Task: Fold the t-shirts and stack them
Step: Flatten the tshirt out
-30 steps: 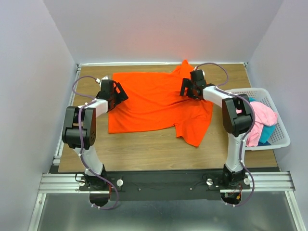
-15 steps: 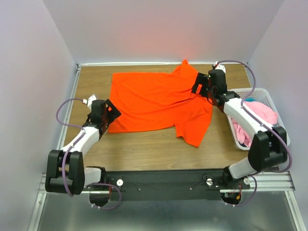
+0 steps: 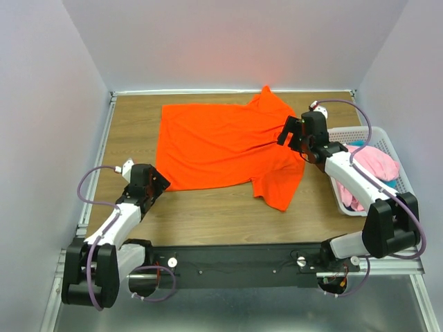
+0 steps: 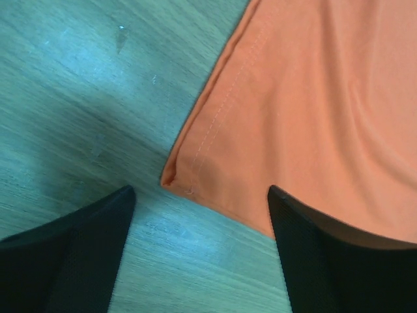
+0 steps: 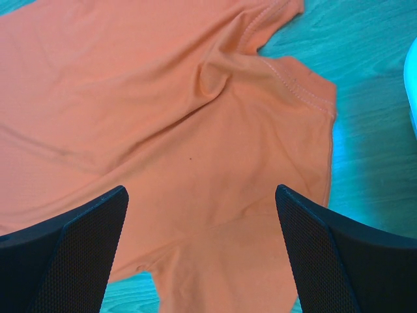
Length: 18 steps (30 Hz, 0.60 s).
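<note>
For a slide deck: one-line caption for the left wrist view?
The left hand, open, frames a hem corner of the orange shirt on the table.

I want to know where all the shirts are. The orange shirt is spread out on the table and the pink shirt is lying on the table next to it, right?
Not quite. The orange shirt is spread out on the table, but the pink shirt is not on the table: it is in the white basket at the right edge. The top external view shows this.
</note>
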Available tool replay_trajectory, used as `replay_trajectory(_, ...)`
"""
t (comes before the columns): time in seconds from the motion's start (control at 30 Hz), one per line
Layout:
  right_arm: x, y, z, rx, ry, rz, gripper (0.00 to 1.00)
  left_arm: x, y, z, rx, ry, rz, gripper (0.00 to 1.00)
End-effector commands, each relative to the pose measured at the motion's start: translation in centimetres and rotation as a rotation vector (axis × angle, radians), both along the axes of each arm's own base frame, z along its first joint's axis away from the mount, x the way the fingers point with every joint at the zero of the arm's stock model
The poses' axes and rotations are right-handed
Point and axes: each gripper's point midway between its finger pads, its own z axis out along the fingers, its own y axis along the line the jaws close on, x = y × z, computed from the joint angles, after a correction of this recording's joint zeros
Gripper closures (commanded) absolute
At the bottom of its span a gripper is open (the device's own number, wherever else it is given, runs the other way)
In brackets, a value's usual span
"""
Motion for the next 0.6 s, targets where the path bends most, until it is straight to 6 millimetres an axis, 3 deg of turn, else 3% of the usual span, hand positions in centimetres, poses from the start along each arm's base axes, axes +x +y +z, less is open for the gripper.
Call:
replay_trajectory(0.0,-0.6,-0.2,-0.2,0.013,0.008,-0.012,0.0,0.2,0.6,-0.7,0.021,0.027,0.03,0.21)
replay_trajectory(0.07,-0.6,-0.3,-0.3,0.011,0.01,-0.015,0.0,0.5,0.6,-1.1,0.028,0.055,0.021,0.28)
replay_trajectory(0.17,-0.7,-0.4,-0.5,0.007,0.014,-0.018,0.0,1.0,0.3,-1.5,0.028,0.073,0.003,0.47)
replay_trajectory(0.37,-0.7,-0.7,-0.7,-0.001,0.017,-0.029,0.0,1.3,0.4,-1.7,0.035,0.084,0.001,0.62)
replay_trajectory(0.43,-0.7,-0.7,-0.7,-0.002,0.016,-0.028,0.0,1.3,0.4,-1.5,0.035,0.077,0.001,0.72)
replay_trajectory(0.5,-0.8,-0.7,-0.7,-0.005,0.015,-0.03,0.0,1.4,0.4,-1.4,0.035,0.069,0.0,0.96)
replay_trajectory(0.57,-0.9,-0.9,-0.8,-0.009,0.017,-0.035,0.0,1.5,0.2,-1.3,0.035,0.063,-0.012,1.0)
